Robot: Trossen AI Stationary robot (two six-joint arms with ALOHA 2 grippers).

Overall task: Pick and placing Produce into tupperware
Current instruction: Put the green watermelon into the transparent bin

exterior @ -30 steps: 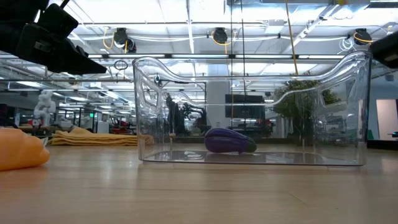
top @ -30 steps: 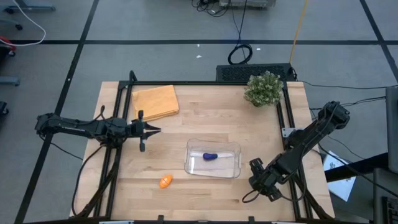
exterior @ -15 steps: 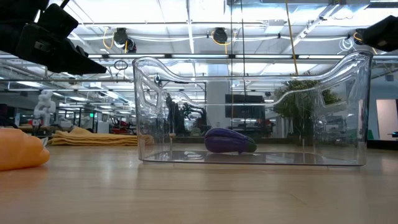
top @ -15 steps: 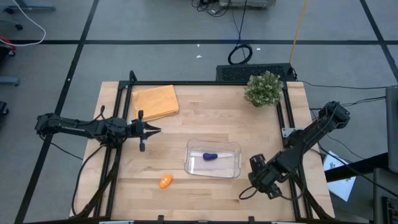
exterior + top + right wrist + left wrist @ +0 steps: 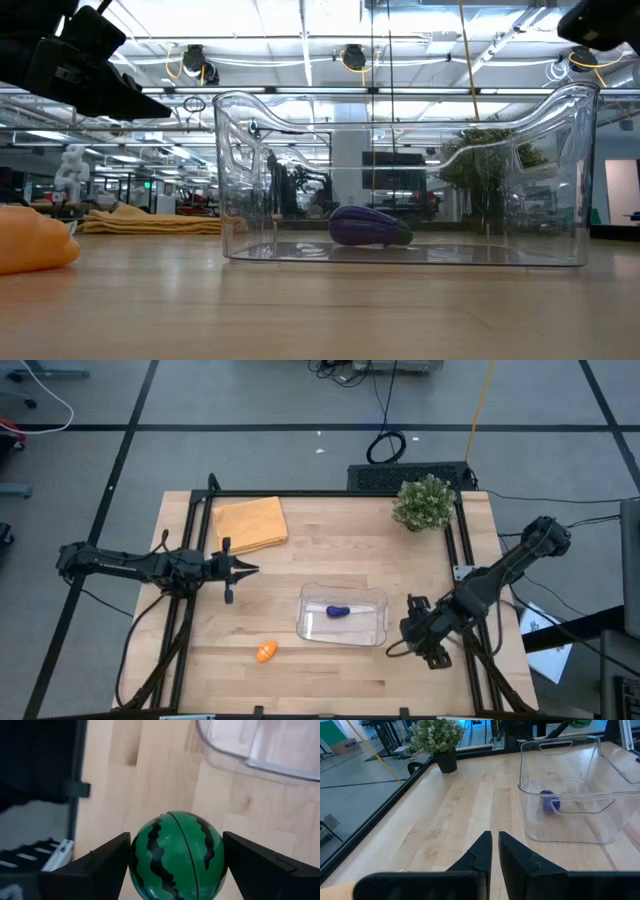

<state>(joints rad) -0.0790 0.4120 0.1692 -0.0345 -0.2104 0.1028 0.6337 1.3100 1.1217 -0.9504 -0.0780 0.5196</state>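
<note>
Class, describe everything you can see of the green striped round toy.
The green striped round toy looks like a small watermelon: glossy, plastic-looking, bright green with dark wavy stripes and a seam around it. It sits between the right gripper's two dark fingers, held above the wooden table, just outside the clear tupperware.

Right gripper [image 5: 413, 632] rises off worktop [image 5: 330, 530] and edges toward clear tupperware [image 5: 343, 614], now just beside its near end wall. Right arm's elbow swings outward, away from worktop edge. In low view, dark gripper body climbs from level with tupperware rim to upper corner. Green striped round produce [image 5: 176, 855] rides up between its fingers [image 5: 95, 865].
</note>
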